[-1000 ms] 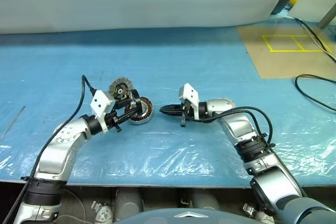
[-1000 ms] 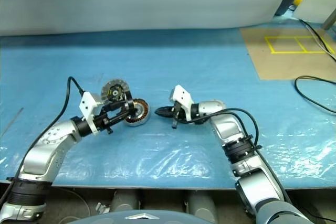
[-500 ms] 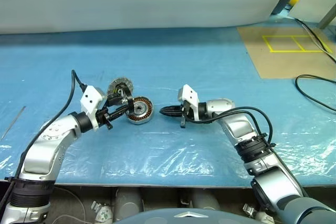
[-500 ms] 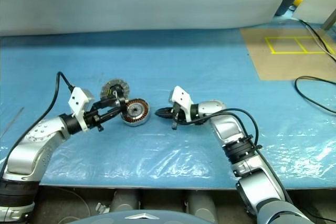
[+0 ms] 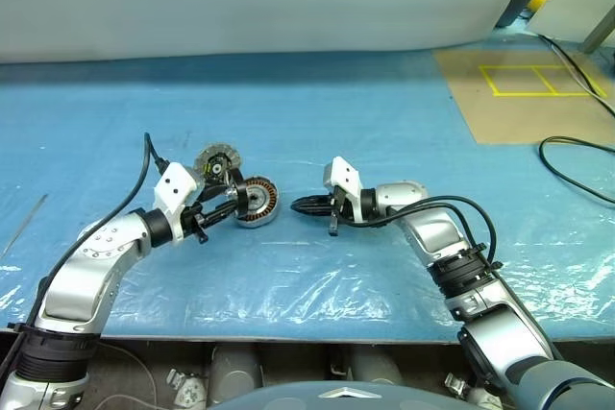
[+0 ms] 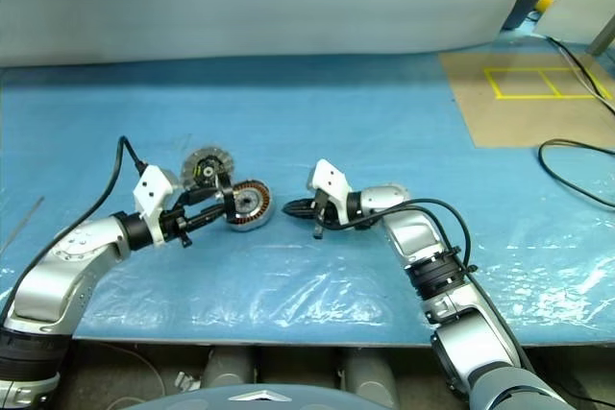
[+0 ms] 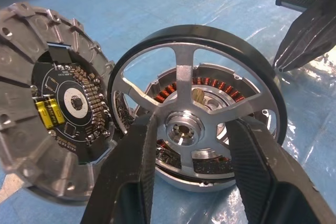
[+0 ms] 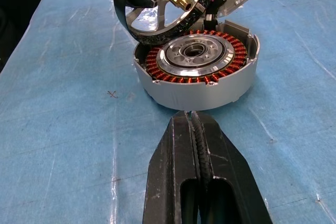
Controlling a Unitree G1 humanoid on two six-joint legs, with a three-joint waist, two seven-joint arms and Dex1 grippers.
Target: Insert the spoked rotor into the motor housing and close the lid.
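From the head views, the round silver motor housing with copper-orange windings (image 5: 257,202) sits on the blue plastic-covered table (image 5: 317,122), left of its middle and well back from the front edge; just beside it, toward the left, leans the silver ribbed disc with a black circuit-board centre (image 5: 217,161). The left gripper (image 5: 233,204) reaches in from the left and holds the dark-rimmed spoked rotor with silvery hub (image 7: 195,109), seemingly tilted over the housing's left rim. The right gripper (image 5: 300,204) lies near the housing's right side, fingers pressed together and empty. A black cable (image 5: 577,160) curls near the right edge. In the left wrist view, the two black fingers (image 7: 131,177) clamp the rotor's spokes, with the housing behind and the disc alongside. In the right wrist view, the shut fingers (image 8: 202,171) point at the housing's wall, and the tilted rotor overhangs its far rim.
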